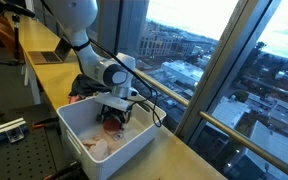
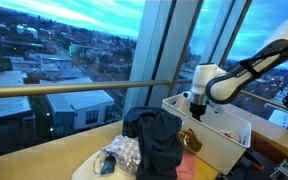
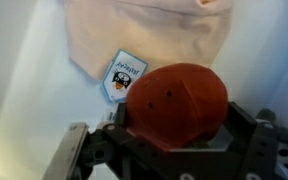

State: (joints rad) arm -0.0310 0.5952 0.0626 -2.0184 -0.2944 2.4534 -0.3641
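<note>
A rust-red cap (image 3: 179, 105) with small eyelets fills the gap between my gripper's (image 3: 184, 128) two dark fingers in the wrist view. The jaws stand wide on either side of it, open, with no clear squeeze on it. Beyond the cap lies a pale pink garment (image 3: 149, 35) with a white printed tag (image 3: 127, 75). In an exterior view the gripper (image 1: 114, 110) reaches down into a white bin (image 1: 74, 118), just above the red cap (image 1: 111, 123) and the pink garment (image 1: 96, 147). The gripper (image 2: 196, 108) also hangs over the bin (image 2: 229, 145).
A dark heap of clothes (image 2: 159, 140) and a patterned cloth (image 2: 119, 155) lie on the wooden counter (image 2: 74, 150) beside the bin. A laptop (image 1: 54, 55) sits farther along. Large windows with a handrail (image 1: 219, 118) run close along the counter.
</note>
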